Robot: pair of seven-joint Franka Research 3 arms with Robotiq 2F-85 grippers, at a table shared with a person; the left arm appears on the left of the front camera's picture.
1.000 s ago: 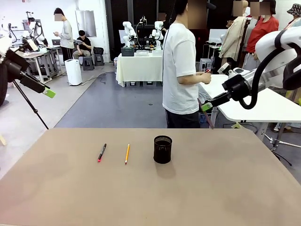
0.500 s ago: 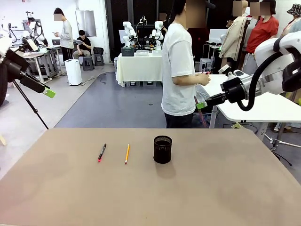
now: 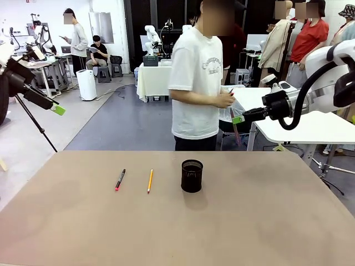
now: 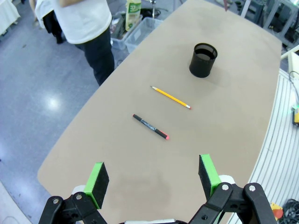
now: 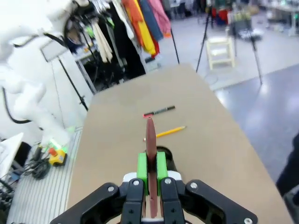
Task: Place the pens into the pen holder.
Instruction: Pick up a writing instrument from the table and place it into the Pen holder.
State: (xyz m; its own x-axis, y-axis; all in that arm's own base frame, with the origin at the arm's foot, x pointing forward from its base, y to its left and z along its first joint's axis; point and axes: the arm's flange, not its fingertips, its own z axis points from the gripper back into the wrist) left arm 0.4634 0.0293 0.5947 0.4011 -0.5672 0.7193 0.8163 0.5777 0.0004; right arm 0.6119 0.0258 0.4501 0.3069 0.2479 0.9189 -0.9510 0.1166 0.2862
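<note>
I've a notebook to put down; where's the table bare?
Bare: the table right of the pen holder, the whole near strip, and left of the black pen. Crowded: the row from that pen past the pencil to the holder.

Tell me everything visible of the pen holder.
The pen holder is a small black mesh cylinder with a solid rim and base, seemingly metal. It stands upright on the brown table, open end up, with nothing visibly in it. Nothing else touches it; the yellow pencil lies apart from it.

white right arm (image 3: pixel 324 58), black cable (image 3: pixel 303 97); black left gripper (image 4: pixel 152 175), green pads (image 4: pixel 98 179).
</note>
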